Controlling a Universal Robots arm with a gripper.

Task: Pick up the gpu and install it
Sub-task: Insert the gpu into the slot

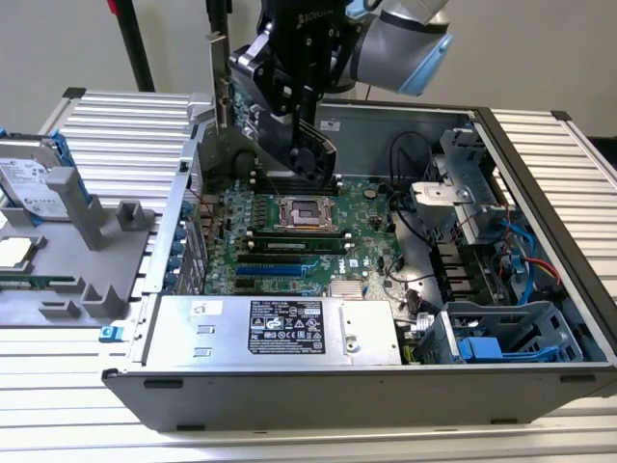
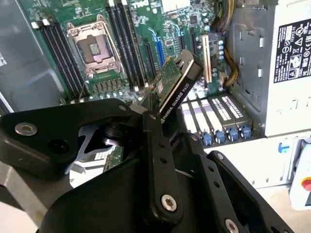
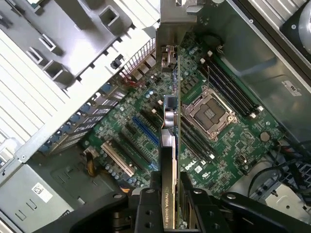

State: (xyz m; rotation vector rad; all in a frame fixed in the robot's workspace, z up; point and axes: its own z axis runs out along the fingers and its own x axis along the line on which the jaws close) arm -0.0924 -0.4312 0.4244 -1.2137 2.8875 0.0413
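One gpu (image 2: 176, 83) was in play, and it was off the tabletop, held in the air over the motherboard (image 1: 289, 241) inside the open computer case (image 1: 337, 395). The single pincer (image 3: 170, 199) was clenched on it, one finger on the black cover and one on the green face. In the first wrist view the card ran edge-on away from the fingers. In the exterior view its one silver bracket (image 1: 220, 72) stood upright above the case wall on that view's left. The card sat in no slot, and open air lay between it and the board.

Below it were one bare CPU socket (image 3: 210, 112), one blue slot (image 3: 144, 132) among several black ones, and a row of silver slot covers (image 2: 214, 114) with four blue tabs countable. The case wall was just beside the bracket. The power supply (image 1: 280, 328) closed off the near side, and a drive cage (image 1: 501, 333) with loose cables crowded the exterior view's right. The room over the slots was free.

Outside the case, the slatted tabletop (image 1: 125, 116) carried one grey holder (image 1: 92, 217) with one hard drive (image 1: 29, 183) in it, partly cut off at the frame edge.

The pincer hid part of the card in the exterior view. The bracket's far end was cut off in the first wrist view. The arm (image 1: 405, 39) ran out of frame, and the exact slot under the card could not be made out.
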